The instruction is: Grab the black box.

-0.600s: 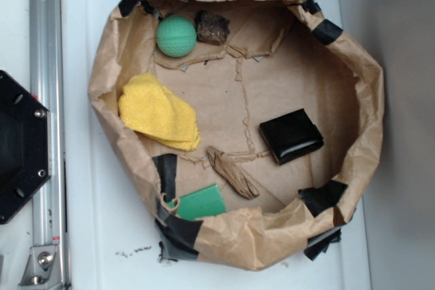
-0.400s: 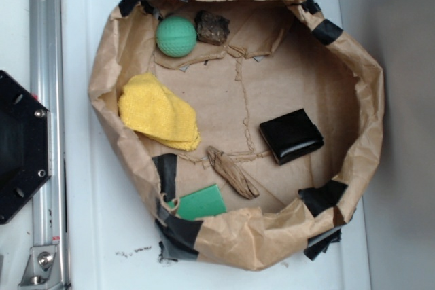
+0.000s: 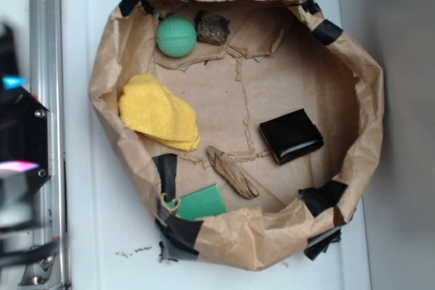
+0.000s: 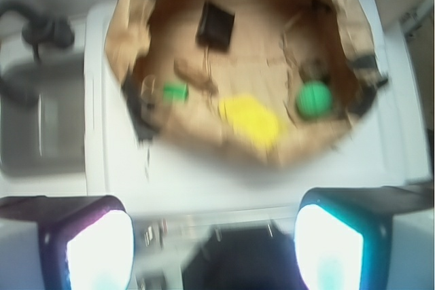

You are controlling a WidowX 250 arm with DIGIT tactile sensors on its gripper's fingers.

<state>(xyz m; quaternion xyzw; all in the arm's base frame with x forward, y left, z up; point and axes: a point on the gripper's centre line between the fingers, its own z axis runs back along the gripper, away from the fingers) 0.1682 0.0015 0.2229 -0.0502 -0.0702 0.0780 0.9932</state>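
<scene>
The gripper (image 4: 214,236) shows in the wrist view as two glowing fingertips (image 4: 98,249) set wide apart at the bottom edge, one on each side, with nothing between them; it holds nothing and sits outside the paper ring, well apart from everything inside it. In the exterior view only a blurred dark shape with small lit spots shows at the left edge, beside the metal rail (image 3: 46,100).

The black box (image 3: 291,136) lies flat on the brown paper floor in the right half of the crumpled paper ring (image 3: 370,100), slightly tilted and apart from the other items. To its left lies a twisted scrap of brown paper (image 3: 233,172). A yellow cloth (image 3: 158,113) sits at the left side, a green ball (image 3: 176,36) at the far side just beside a rough dark-brown lump (image 3: 212,27), and a flat green block (image 3: 201,202) lies against the near wall. Black tape strips (image 3: 165,174) patch the ring's wall.

In the blurred wrist view, the black box (image 4: 215,25) appears at the top.
</scene>
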